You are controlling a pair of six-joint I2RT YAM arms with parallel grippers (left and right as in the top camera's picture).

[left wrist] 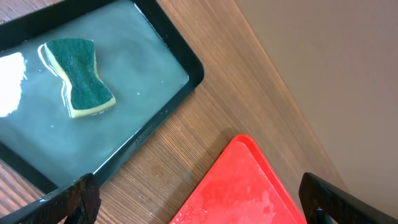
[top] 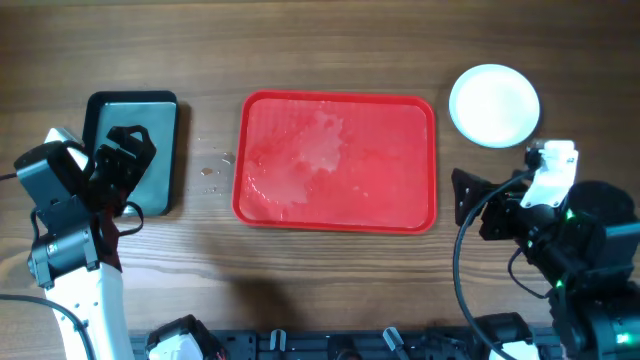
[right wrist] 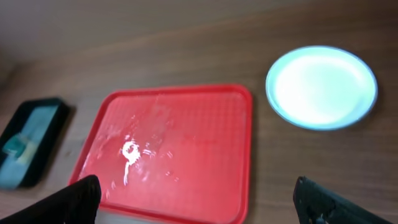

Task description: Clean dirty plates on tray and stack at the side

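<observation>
The red tray (top: 335, 160) lies mid-table with wet smears on it and no plate on it; it also shows in the left wrist view (left wrist: 249, 186) and the right wrist view (right wrist: 174, 149). A pale, round plate (top: 495, 105) sits on the table right of the tray's far corner, also in the right wrist view (right wrist: 321, 87). Whether other plates lie under it I cannot tell. My left gripper (top: 128, 155) is open and empty over the dark tray, its jaws in the left wrist view (left wrist: 199, 205). My right gripper (top: 472, 203) is open and empty right of the tray, below the plate, its jaws in the right wrist view (right wrist: 199, 202).
A dark teal-black tray (top: 165, 150) with water lies left of the red tray, also in the left wrist view (left wrist: 155, 130) and the right wrist view (right wrist: 31, 140). A green and yellow sponge (left wrist: 79, 78) lies in it. Water drops (top: 212, 170) dot the wood between the trays.
</observation>
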